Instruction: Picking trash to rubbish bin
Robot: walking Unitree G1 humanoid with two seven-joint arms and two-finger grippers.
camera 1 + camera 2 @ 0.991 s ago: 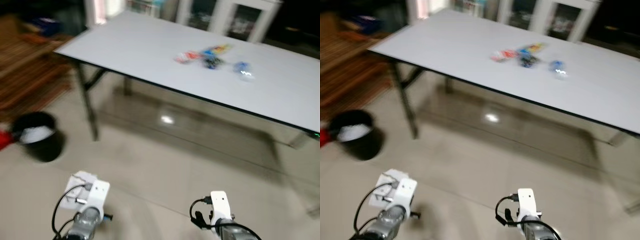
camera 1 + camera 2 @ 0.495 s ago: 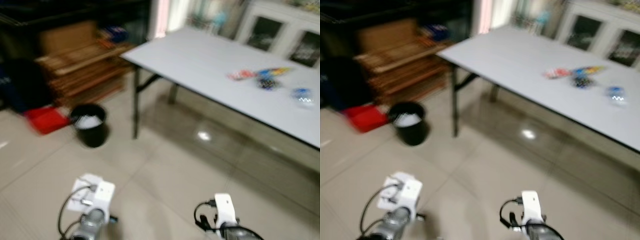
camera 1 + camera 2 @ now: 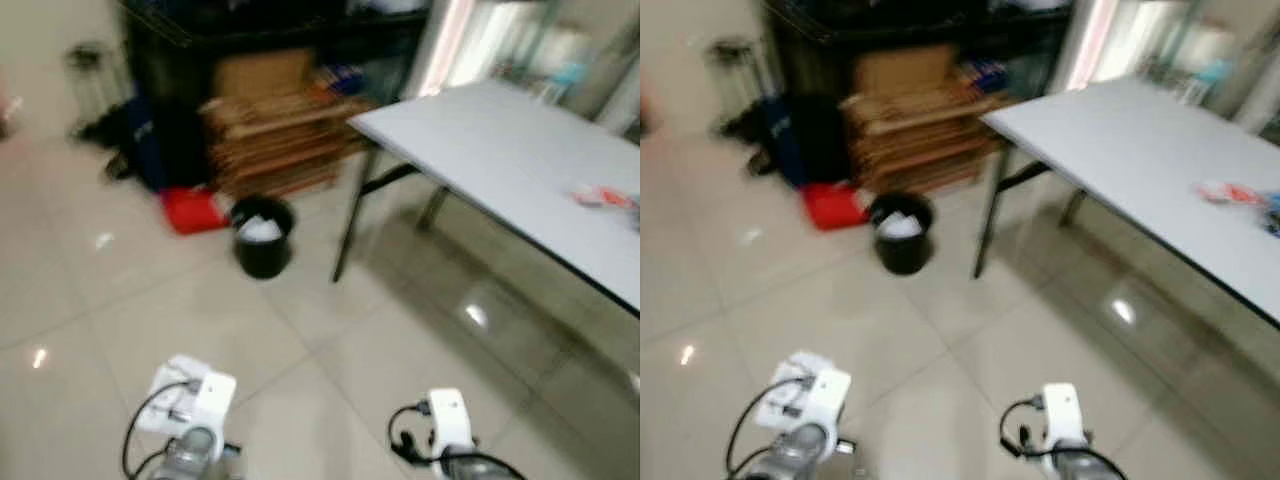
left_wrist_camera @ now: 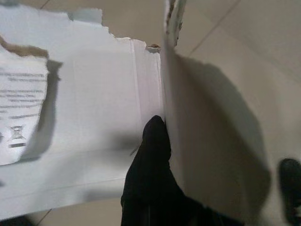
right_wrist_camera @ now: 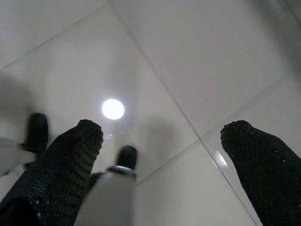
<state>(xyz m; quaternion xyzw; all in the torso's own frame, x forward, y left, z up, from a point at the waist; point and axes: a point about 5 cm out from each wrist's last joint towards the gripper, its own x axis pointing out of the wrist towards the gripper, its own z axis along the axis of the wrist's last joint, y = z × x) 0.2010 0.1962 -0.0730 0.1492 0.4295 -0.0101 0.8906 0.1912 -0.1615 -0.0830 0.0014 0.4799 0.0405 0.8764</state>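
Left end effector (image 4: 157, 141) clamps torn cardboard (image 4: 84, 117) | bin (image 3: 262, 236) upright

Count: one black rubbish bin (image 3: 262, 237); one white tabletop (image 3: 520, 165); one red wrapper (image 3: 603, 197) on it; one red container (image 3: 193, 210); one torn white cardboard piece (image 4: 84, 132).

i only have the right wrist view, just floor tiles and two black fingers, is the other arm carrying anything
Observer: Yes, the left gripper is clamped on a torn piece of white cardboard.
Operator: where's the bin
Observer: A black bin stands on the floor ahead and to the left, beside the table leg.
Operator: any trash left on the table
Observer: Yes, a red wrapper lies on the grey table.
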